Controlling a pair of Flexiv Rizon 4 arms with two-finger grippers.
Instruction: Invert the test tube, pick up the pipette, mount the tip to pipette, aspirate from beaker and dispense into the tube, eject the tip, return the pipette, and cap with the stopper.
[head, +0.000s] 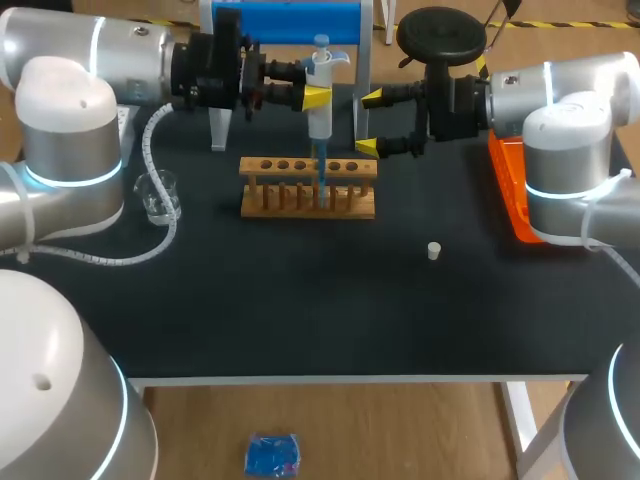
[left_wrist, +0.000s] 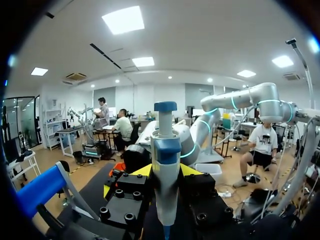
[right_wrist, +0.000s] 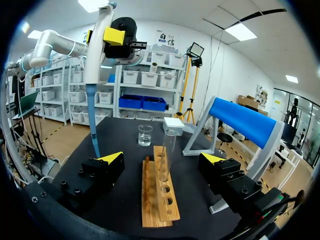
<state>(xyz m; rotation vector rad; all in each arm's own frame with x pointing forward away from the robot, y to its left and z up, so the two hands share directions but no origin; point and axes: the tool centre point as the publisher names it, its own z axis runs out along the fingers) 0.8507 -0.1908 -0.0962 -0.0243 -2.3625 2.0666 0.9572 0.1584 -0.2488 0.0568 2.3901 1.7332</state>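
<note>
My left gripper (head: 312, 96) is shut on a white and blue pipette (head: 320, 100), held upright with its long blue tip (head: 322, 168) pointing down near the wooden rack (head: 308, 200). In the left wrist view the pipette (left_wrist: 166, 170) stands between the yellow fingertips (left_wrist: 142, 171). My right gripper (head: 368, 122) is open beside the rack's right end, empty. From the right wrist, a clear test tube (right_wrist: 169, 147) stands upright in the rack (right_wrist: 157, 195), ahead of the open gripper (right_wrist: 162, 159); the pipette tip (right_wrist: 93, 120) hangs apart from it. A small white stopper (head: 434, 251) lies on the mat.
A glass beaker (head: 158, 195) stands left of the rack, under my left arm. An orange tray (head: 508, 185) sits at the right edge. A blue-topped stand (head: 290, 20) rises behind the rack. A white box (right_wrist: 173, 122) sits beyond the beaker (right_wrist: 145, 135).
</note>
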